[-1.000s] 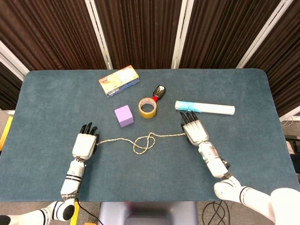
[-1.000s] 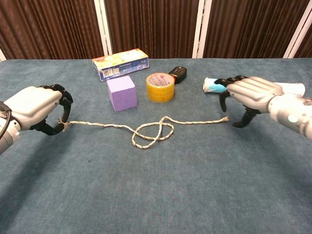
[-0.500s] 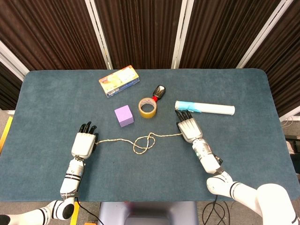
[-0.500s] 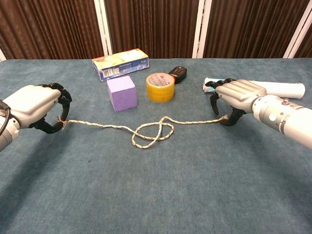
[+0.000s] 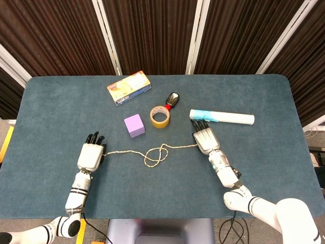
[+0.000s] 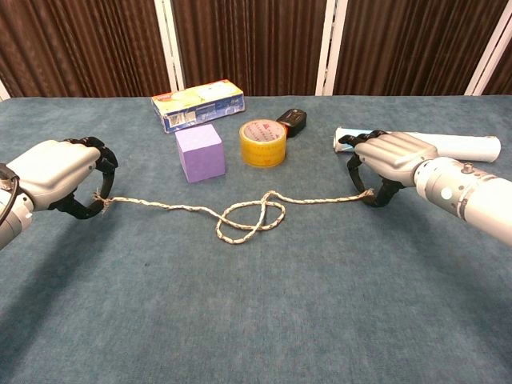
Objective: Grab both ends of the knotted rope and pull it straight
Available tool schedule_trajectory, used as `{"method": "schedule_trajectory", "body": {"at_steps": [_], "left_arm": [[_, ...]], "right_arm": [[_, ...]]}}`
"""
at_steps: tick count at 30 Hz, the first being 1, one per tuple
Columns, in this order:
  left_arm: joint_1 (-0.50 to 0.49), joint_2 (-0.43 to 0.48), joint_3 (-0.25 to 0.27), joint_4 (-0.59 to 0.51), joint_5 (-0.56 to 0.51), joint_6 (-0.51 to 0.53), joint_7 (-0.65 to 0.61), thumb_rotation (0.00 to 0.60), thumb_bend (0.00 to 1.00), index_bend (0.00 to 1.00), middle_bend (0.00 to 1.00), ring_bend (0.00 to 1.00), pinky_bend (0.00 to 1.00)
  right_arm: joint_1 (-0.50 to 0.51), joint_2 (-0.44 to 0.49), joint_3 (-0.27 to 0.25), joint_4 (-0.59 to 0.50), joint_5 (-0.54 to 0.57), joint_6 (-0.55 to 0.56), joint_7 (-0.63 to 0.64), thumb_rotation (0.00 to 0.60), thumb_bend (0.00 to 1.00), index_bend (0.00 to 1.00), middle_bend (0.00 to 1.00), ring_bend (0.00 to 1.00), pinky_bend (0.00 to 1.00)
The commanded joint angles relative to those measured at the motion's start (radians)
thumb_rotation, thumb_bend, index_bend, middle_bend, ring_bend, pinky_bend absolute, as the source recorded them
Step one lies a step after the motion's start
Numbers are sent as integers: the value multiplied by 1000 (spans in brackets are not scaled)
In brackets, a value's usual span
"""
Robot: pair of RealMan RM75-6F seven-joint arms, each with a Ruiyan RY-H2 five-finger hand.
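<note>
A beige knotted rope (image 5: 132, 151) (image 6: 168, 206) lies across the middle of the blue table, with its loose knot loop (image 5: 155, 155) (image 6: 250, 220) near the centre. My left hand (image 5: 91, 155) (image 6: 54, 174) grips the rope's left end, fingers curled around it. My right hand (image 5: 204, 139) (image 6: 390, 157) sits over the rope's right end. Its fingers curl down, and the end runs in between thumb and finger at the table surface. The rope stays slack and lies on the cloth.
Behind the rope stand a purple cube (image 5: 134, 125) (image 6: 200, 152), a yellow tape roll (image 5: 159, 117) (image 6: 262, 142) and a black-and-red gadget (image 5: 172, 100) (image 6: 291, 121). A printed box (image 5: 129, 87) (image 6: 198, 104) lies further back. A white and blue tube (image 5: 223, 117) (image 6: 460, 146) lies just behind my right hand.
My right hand moved left and down onto the rope's right end and curled its fingers around it. The left hand and the rope's shape have barely changed.
</note>
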Motion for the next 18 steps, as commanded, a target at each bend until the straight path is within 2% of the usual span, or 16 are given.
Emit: {"method": "schedule_trajectory", "body": {"at_steps": [1, 9, 11, 14, 18], "left_arm": [[0, 2, 0, -1, -1, -1, -1, 600, 432, 693, 219, 93, 170], [-1, 4, 1, -7, 0, 1, 4, 600, 432, 693, 218, 93, 171], [-1, 5, 1, -8, -2, 0, 4, 600, 430, 691, 218, 92, 170], [-2, 5, 1, -8, -3, -1, 6, 600, 431, 688, 218, 93, 170], [-2, 6, 1, -9, -5, -3, 6, 600, 430, 687, 218, 93, 170]], "right_arm": [[2, -1, -2, 2, 6, -3, -3, 600, 414, 687, 46, 0, 0], [5, 6, -8, -11, 11, 1, -2, 600, 435, 703, 62, 0, 0], [5, 7, -11, -13, 13, 3, -6, 600, 435, 677, 62, 0, 0], [7, 12, -11, -22, 28, -11, -16, 600, 435, 586, 65, 0, 0], [9, 15, -13, -32, 38, -14, -28, 600, 435, 570, 67, 0, 0]]}}
